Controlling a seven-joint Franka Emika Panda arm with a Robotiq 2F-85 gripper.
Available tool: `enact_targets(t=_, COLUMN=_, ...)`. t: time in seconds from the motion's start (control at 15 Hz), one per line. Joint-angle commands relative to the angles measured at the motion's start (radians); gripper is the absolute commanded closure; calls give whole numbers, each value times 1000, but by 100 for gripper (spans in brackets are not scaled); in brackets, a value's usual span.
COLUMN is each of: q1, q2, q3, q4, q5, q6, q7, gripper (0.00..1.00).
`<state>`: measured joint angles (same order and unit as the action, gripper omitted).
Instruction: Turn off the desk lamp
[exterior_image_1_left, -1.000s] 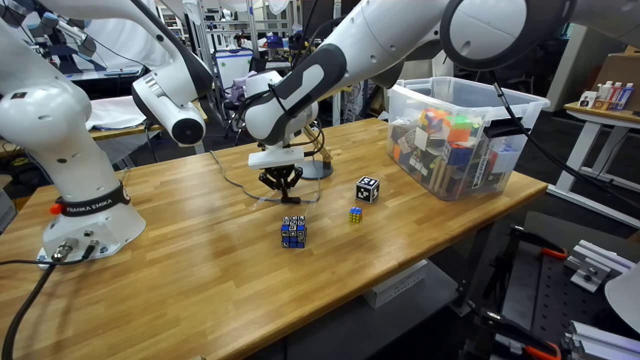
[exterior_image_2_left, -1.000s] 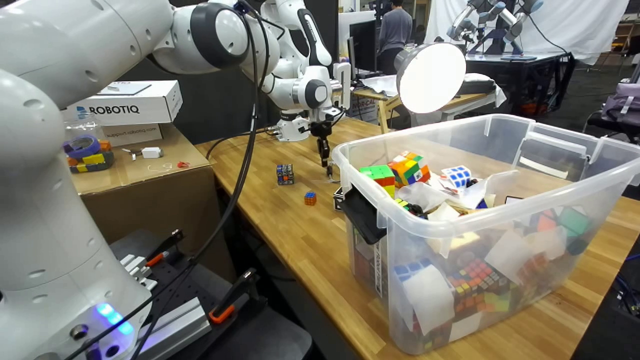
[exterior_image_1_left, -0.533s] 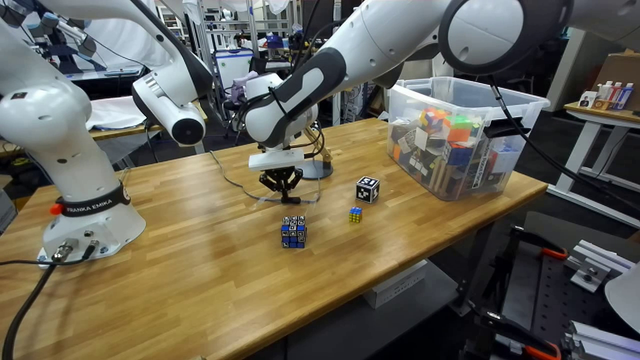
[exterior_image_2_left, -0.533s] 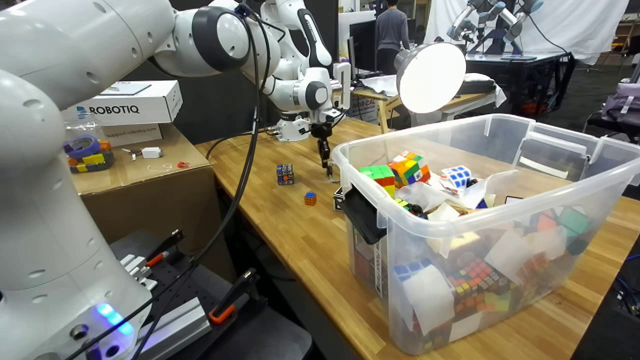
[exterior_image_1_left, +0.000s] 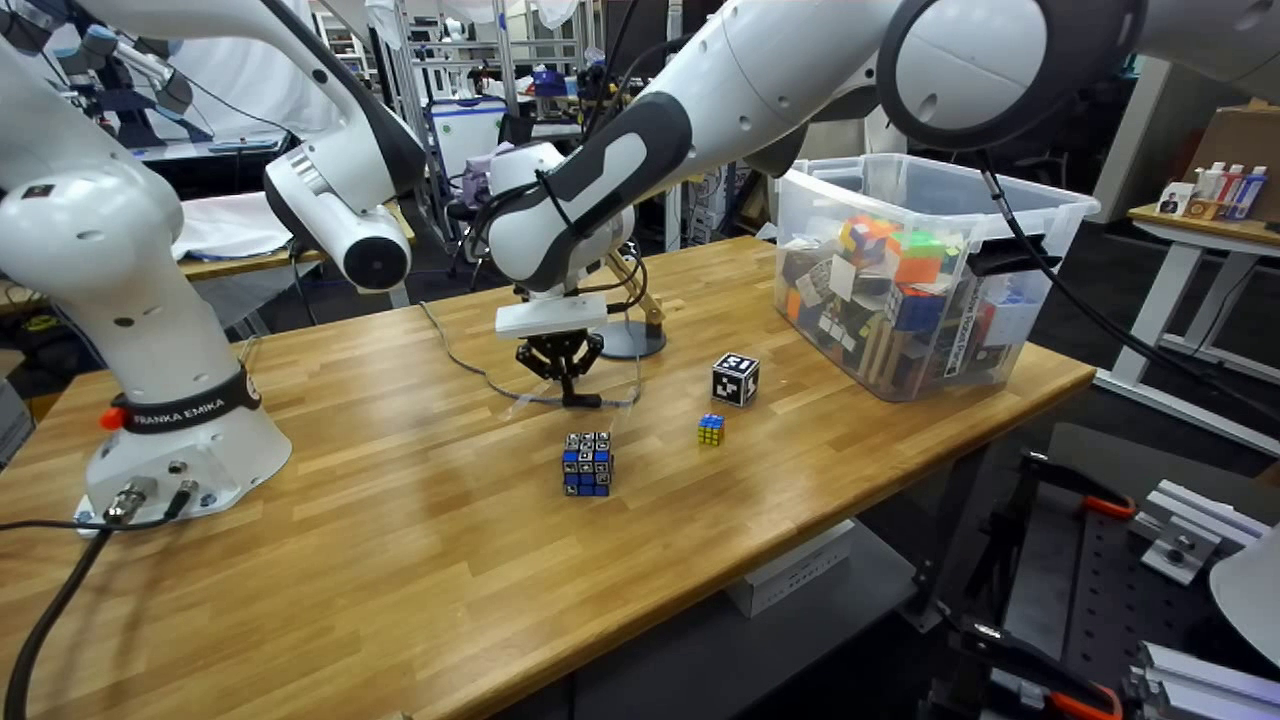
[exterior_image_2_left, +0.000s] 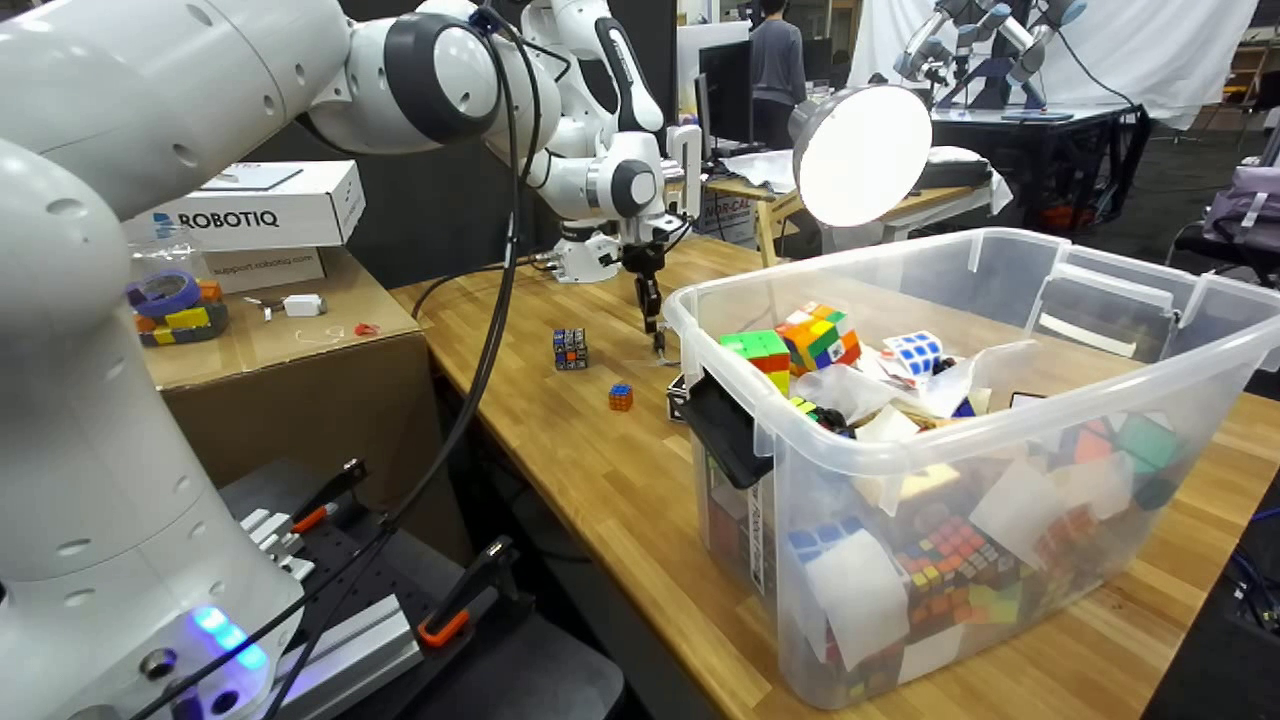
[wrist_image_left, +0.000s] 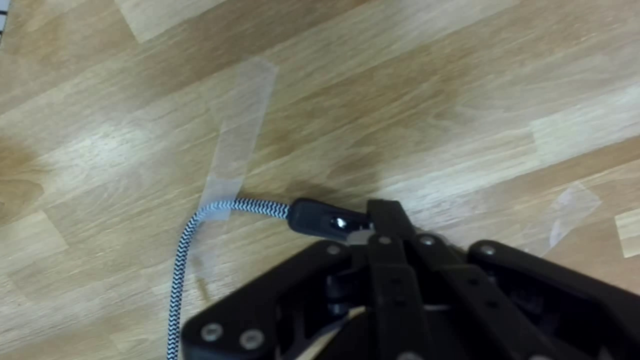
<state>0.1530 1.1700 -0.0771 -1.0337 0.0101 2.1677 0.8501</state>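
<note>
- Gripper (wrist_image_left: 406, 225): fingers drawn together in the narrow setting, pointing down at the table (exterior_image_1_left: 400, 560). In an exterior view it stands as far from the lamp base (exterior_image_1_left: 635, 347) as half a second earlier.
- Switch (wrist_image_left: 320, 219): black, at the gripper's fingertips, which hide one end of it. Whether the fingertips press on it cannot be told.
- Cord (wrist_image_left: 177, 280): striped, leaves the exposed end of the switch and bends away from the fingertips, crossing a strip of clear tape (wrist_image_left: 240, 135).
- Lamp (exterior_image_2_left: 868, 155): shade face bright white, lit as in the earlier frames. The base sits near the gripper, behind it in an exterior view; the wooden arm (exterior_image_1_left: 652, 314) is partly hidden by the robot arm (exterior_image_1_left: 745, 75).
- Large cube (exterior_image_1_left: 587, 465), small cube (exterior_image_1_left: 711, 429) and printed cube (exterior_image_1_left: 735, 380): near the gripper, apart from it; positions unchanged.
- Bin (exterior_image_2_left: 880, 455): clear, loaded with coloured cubes (exterior_image_2_left: 825, 335), well apart from the gripper; unchanged.
- Person (exterior_image_2_left: 778, 70): far beyond the gripper, shifted slightly sideways toward its side of that exterior view.
</note>
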Motion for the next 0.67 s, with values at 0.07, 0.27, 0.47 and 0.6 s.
enact_targets(t=0.07, q1=-5, q2=15, q3=3, q4=30, q5=8, q6=-27, q7=-29, gripper=100)
enact_targets(t=0.27, q1=-6, q2=8, q3=2, q4=21, q5=9, q6=-20, q7=-30, gripper=100)
enact_targets(t=0.47, q1=-7, q2=6, q3=0, q4=20, q5=8, q6=-19, q7=-28, gripper=100)
enact_targets(t=0.6, q1=-8, q2=3, q3=-1, q4=15, q5=9, q6=-16, q7=-27, gripper=100)
